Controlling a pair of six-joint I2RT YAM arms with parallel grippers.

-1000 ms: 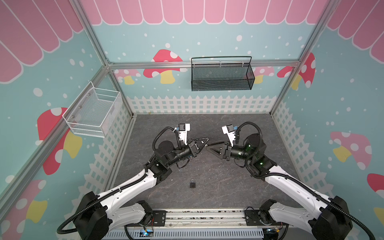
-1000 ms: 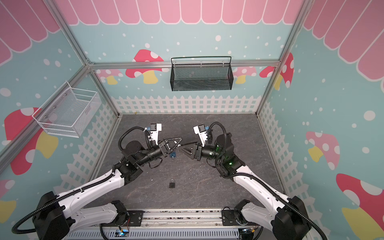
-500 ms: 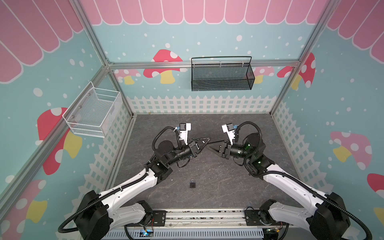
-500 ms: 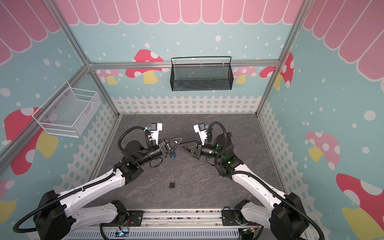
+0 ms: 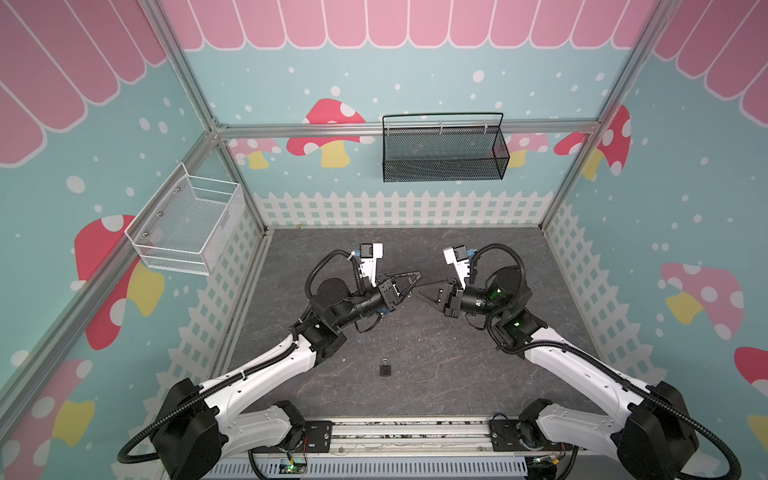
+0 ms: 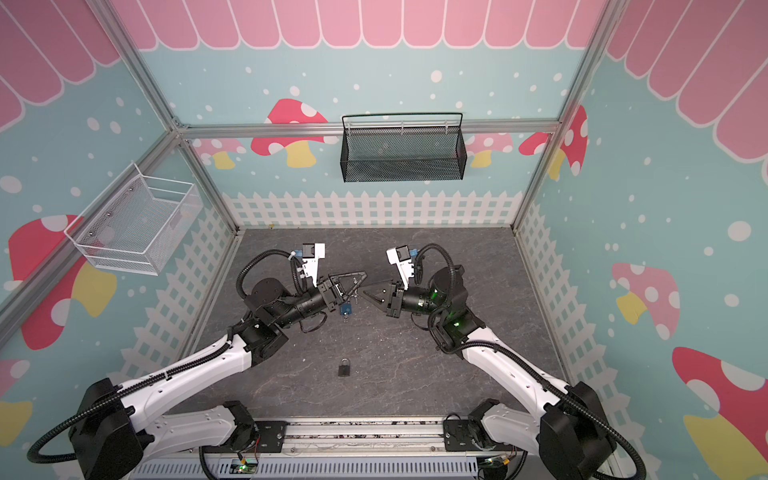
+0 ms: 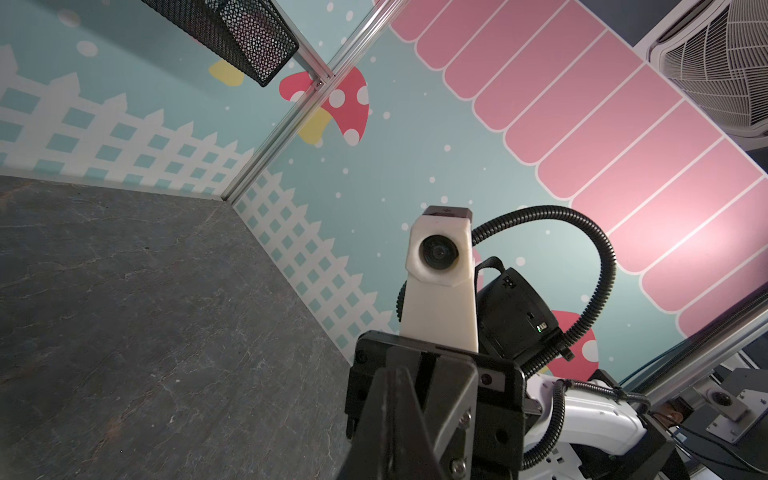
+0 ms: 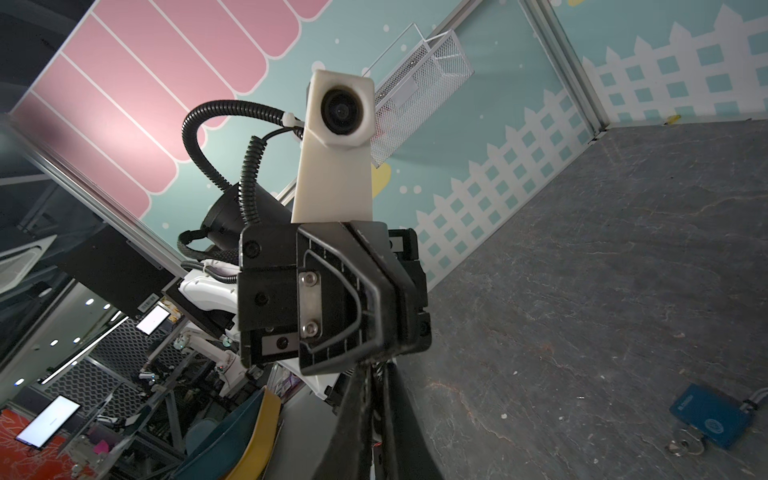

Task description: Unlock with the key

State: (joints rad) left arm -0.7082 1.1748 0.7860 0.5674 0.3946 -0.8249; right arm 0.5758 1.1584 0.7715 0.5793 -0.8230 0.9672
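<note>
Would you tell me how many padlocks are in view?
2. A black padlock lies on the table near its front edge; a blue padlock sits farther back, near the middle. More could be hidden.

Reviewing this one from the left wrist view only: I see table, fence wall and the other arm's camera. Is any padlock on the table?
Observer: Yes, a black padlock lies on the table near the front edge, in both top views.
Operator: Just that one?
Observer: No, the right wrist view shows a blue padlock lying flat too, a key at its end.
Operator: Is either held?
Observer: No. The left gripper and right gripper meet tip to tip above the table, apart from both.
</note>
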